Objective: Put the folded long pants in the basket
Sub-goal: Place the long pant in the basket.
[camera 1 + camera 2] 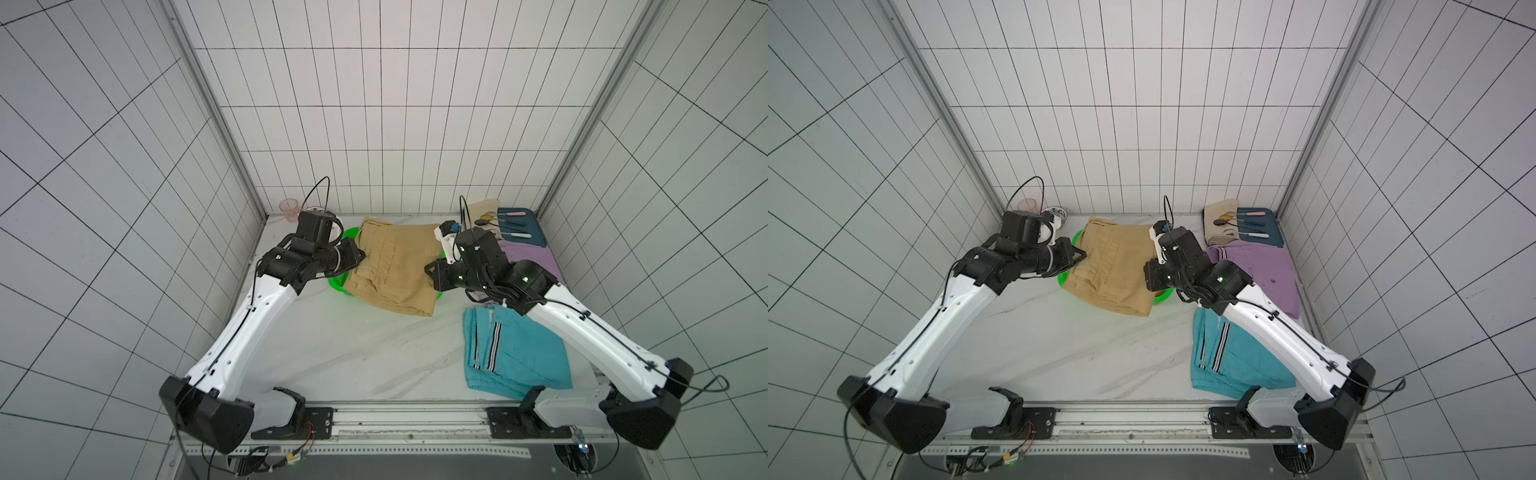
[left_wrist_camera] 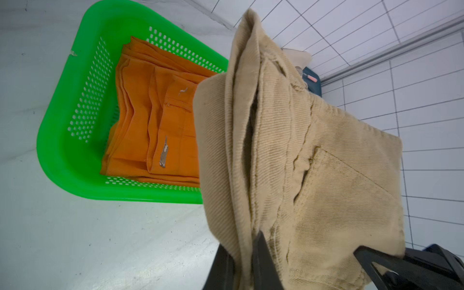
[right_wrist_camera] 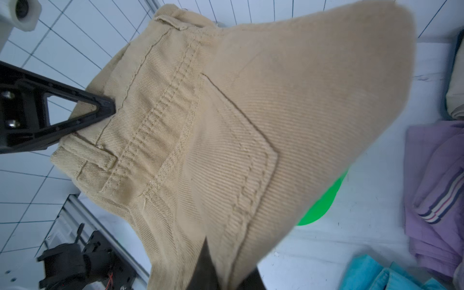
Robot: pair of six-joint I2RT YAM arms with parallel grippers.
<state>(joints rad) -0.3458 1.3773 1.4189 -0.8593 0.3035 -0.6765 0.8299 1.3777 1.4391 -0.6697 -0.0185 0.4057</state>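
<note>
Top views: khaki pants (image 1: 395, 270) stretched over the basket (image 1: 337, 283), hiding most of it; green rim shows only at the left-arm side and one corner (image 1: 1160, 296); cannot tell whether the cloth touches the rim. Left gripper (image 1: 360, 259) at the pants' edge on the basket's left-arm side; right gripper (image 1: 432, 272) at the opposite edge. Blue pants (image 1: 515, 353) flat on the table, right-arm side of the basket, nearer the arm bases, well apart; lilac pants (image 1: 1258, 270) also on that side, partly under the right arm. Left wrist view: left gripper's fingers (image 2: 262, 253) pinched almost together on a folded khaki edge; orange pants (image 2: 155, 125) lie folded on the basket floor; khaki cloth hangs across the basket's far end. Right wrist view: right gripper's fingers (image 3: 207, 263) likewise nearly closed on the khaki edge; the left gripper's finger (image 3: 100, 108) presses the waistband opposite; a green basket corner (image 3: 322, 200) shows under the cloth.
</note>
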